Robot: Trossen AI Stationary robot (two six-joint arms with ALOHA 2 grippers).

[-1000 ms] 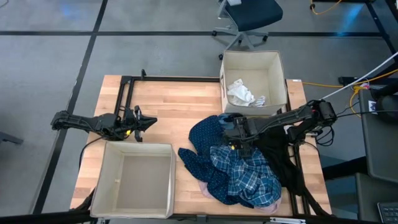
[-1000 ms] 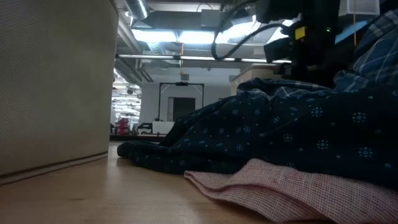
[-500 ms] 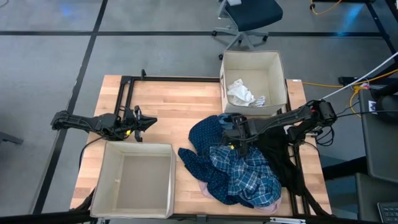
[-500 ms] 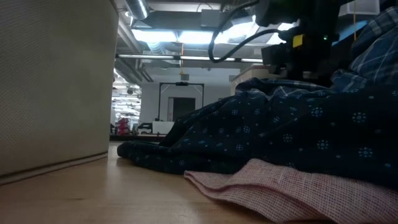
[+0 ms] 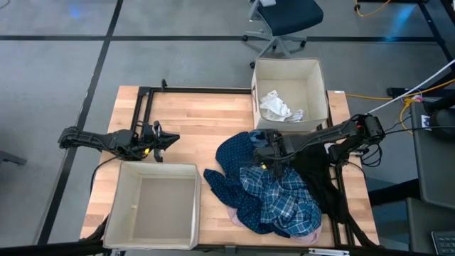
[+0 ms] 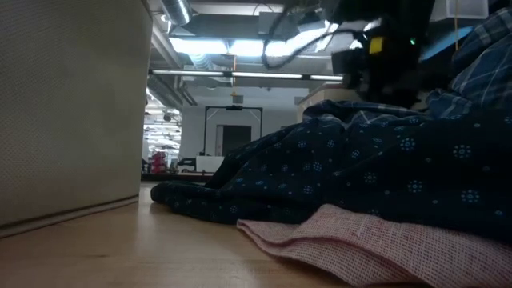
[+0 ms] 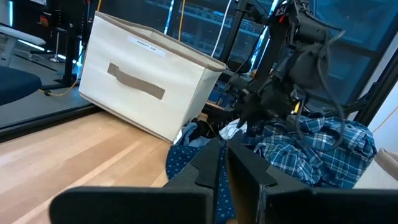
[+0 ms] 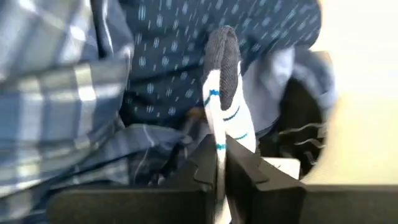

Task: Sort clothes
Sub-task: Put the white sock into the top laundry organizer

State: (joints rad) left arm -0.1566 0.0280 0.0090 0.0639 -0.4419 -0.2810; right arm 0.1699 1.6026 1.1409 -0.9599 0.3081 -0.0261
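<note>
On the wooden table [image 5: 192, 121] there are 2 beige fabric boxes. The upper box [image 5: 323, 89], in the upper right part of the high view, holds a crumpled white garment [image 5: 279, 107] on its floor. The lower box [image 5: 190, 213], in the lower left part, shows only its bare bottom. The pile of clothes lies in the lower right of the high view, just below the upper box: the navy dotted garment [image 5: 231, 167] is on its left side, the blue plaid shirt [image 5: 281, 195] is in the middle, a black garment [image 5: 320, 178] is on the right, and a pale pink piece [image 6: 376, 244] comes out under the pile. The right gripper [image 5: 266, 162] is at the upper edge of the pile, and its fingers [image 8: 208, 165] are pressed together on a white sock with blue stripes and a dark toe [image 8: 222, 93]. The left gripper [image 5: 168, 139] waits at the left centre, above the lower box, with its fingers [image 7: 208, 168] pressed together and holding nothing.
</note>
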